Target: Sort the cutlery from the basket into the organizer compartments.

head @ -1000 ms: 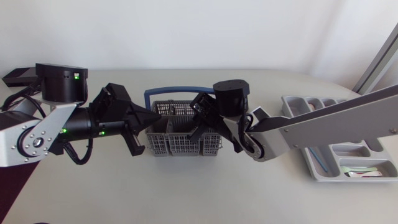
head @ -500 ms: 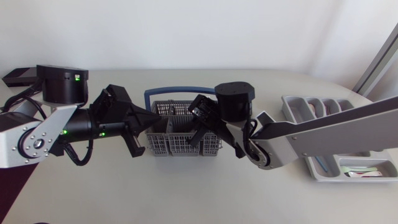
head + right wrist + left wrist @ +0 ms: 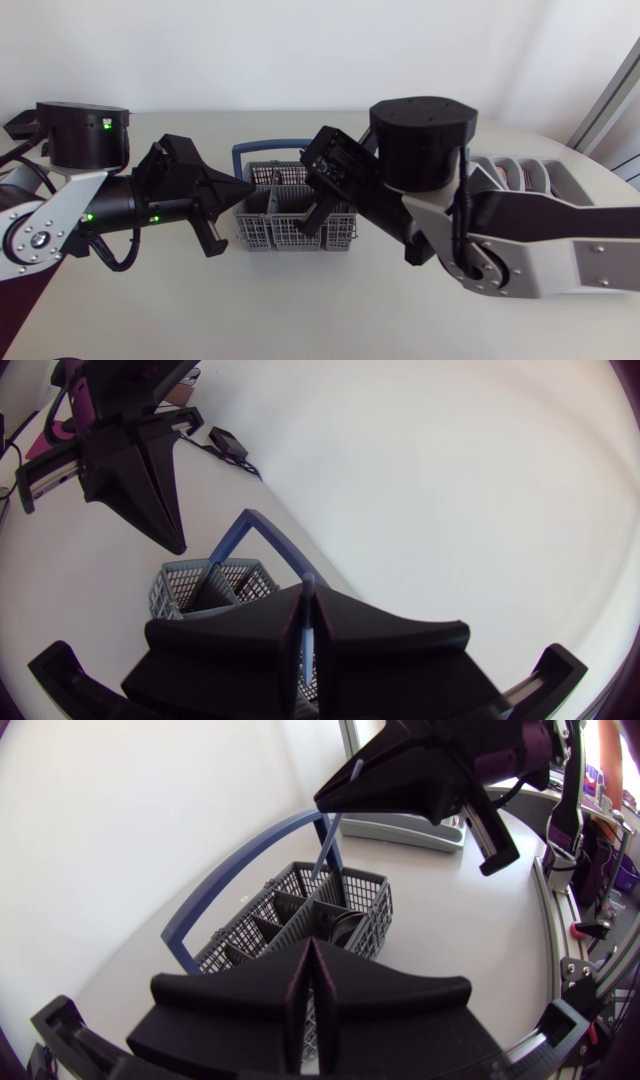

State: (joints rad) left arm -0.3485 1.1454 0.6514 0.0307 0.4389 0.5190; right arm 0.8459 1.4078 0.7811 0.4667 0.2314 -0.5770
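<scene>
STEP: likely extracting one piece from cutlery basket (image 3: 290, 222) | right gripper (image 3: 340, 802) jaws clamped on blue-handled utensil (image 3: 326, 848), hanging into basket | left gripper (image 3: 308, 955) jaws closed, empty, beside basket | NEXT: lift clear, carry to organizer (image 3: 420, 828), choose compartment

— Bright enough?
— Yes. The light is soft, even and from above, with no glare on the pale table (image 3: 300, 310).
— Shadows?
— Faint, blurred ones under the left arm (image 3: 110, 205), right arm (image 3: 520, 250) and basket (image 3: 290, 225).
— Wrist views?
— The table's edge bows strongly. The black fingers (image 3: 380, 1010) show a dull sheen.
</scene>
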